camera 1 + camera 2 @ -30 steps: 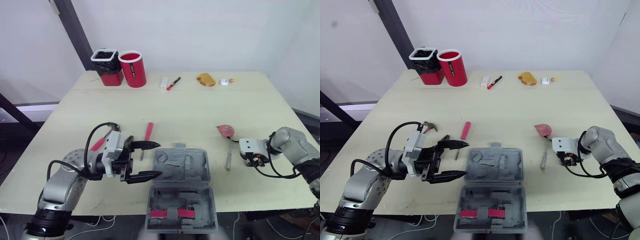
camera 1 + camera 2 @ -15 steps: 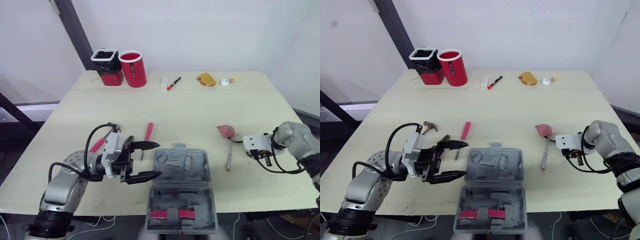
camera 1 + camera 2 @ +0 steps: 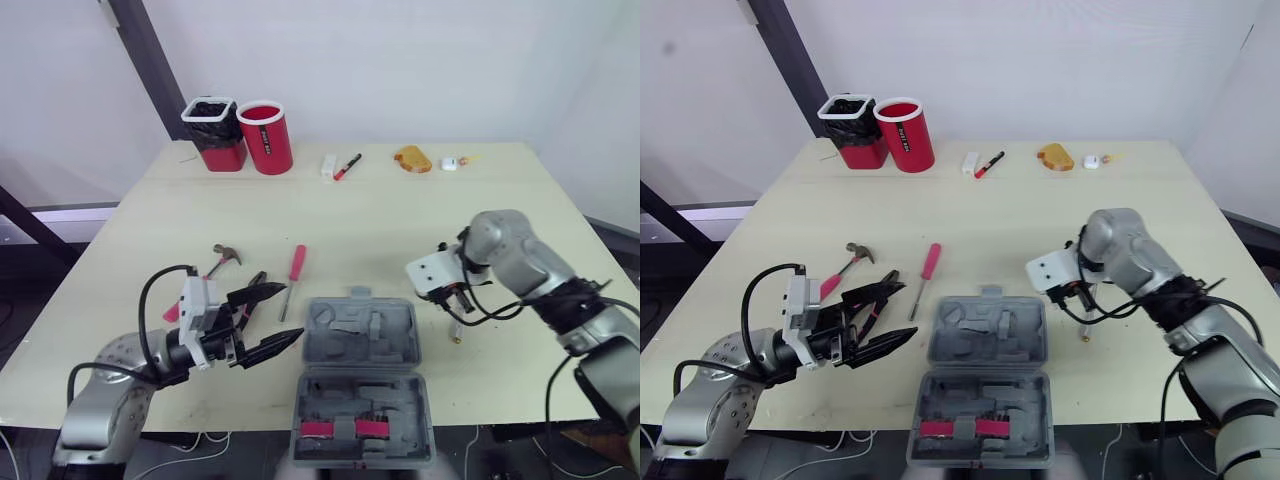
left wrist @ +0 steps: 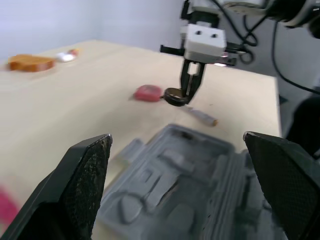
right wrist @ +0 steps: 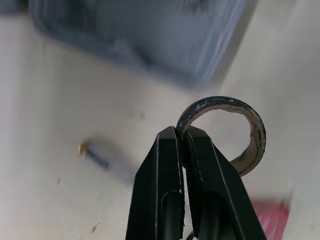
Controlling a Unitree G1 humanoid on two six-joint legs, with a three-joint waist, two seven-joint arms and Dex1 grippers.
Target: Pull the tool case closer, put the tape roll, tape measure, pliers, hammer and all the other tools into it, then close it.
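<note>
Grey plastic sits nearest me: the tool case (image 3: 400, 395) lies open at the near edge of the table (image 3: 400, 210), its moulded pockets mostly bare. Just to its left my left gripper (image 3: 290, 312) hovers with its fingers spread wide, holding nothing. Beyond that hand lie the pliers (image 3: 256, 284), the hammer (image 3: 215, 264) and a red-handled screwdriver (image 3: 296, 266), all on the table and untouched.

By the case's far right corner, my right gripper (image 5: 181, 135) has its fingers pressed together on the wall of the tape roll (image 5: 220, 101), which hangs just clear of the table, beside the case rather than over it. A clear-handled screwdriver and a pink object (perhaps the tape measure, I cannot tell) (image 4: 148, 93) lie close by.

I judge this the tape-roll step, mid-carry. The next move calls for bringing the roll over a free pocket, lowering it, then parting the fingers. Two bins (image 3: 265, 137) stand at the far edge.
</note>
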